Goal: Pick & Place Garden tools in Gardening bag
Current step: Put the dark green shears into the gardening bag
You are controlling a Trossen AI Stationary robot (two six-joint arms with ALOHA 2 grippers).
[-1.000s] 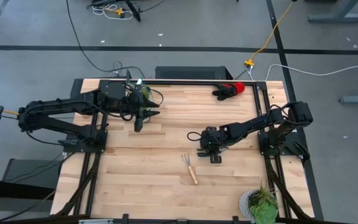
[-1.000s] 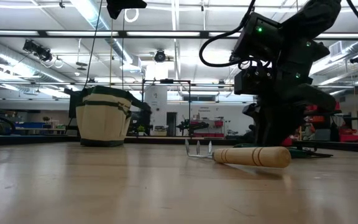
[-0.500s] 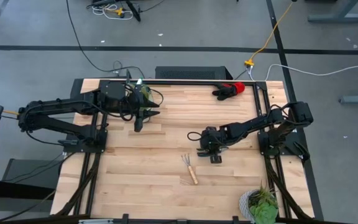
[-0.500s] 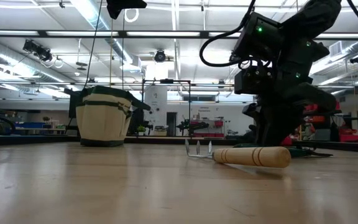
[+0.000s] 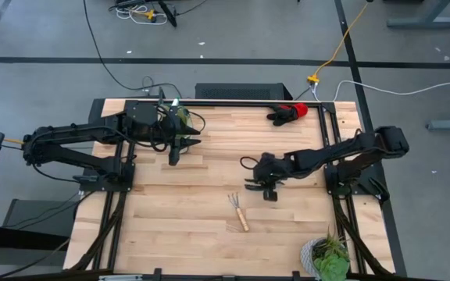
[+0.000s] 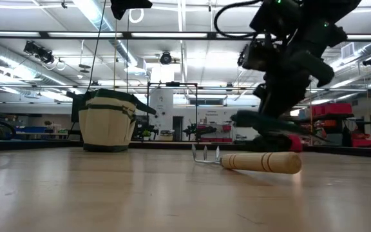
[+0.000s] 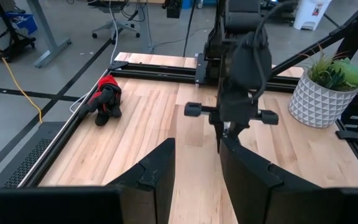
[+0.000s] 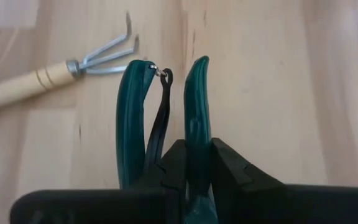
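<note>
Lifted since a second ago, the right gripper (image 5: pixel 266 190) now carries the pruning shears (image 8: pixel 160 118) clear of the table (image 5: pixel 186 211)

Its fingers are clenched on one teal handle; the mini rake (image 5: pixel 238 211) lies just beside it on the wood. Left gripper (image 5: pixel 173 153) hovers half parted, holding nothing, by the beige gardening bag (image 6: pixel 107 120) at the far left; red-and-black gloves (image 5: pixel 290 112) rest at the far edge
</note>
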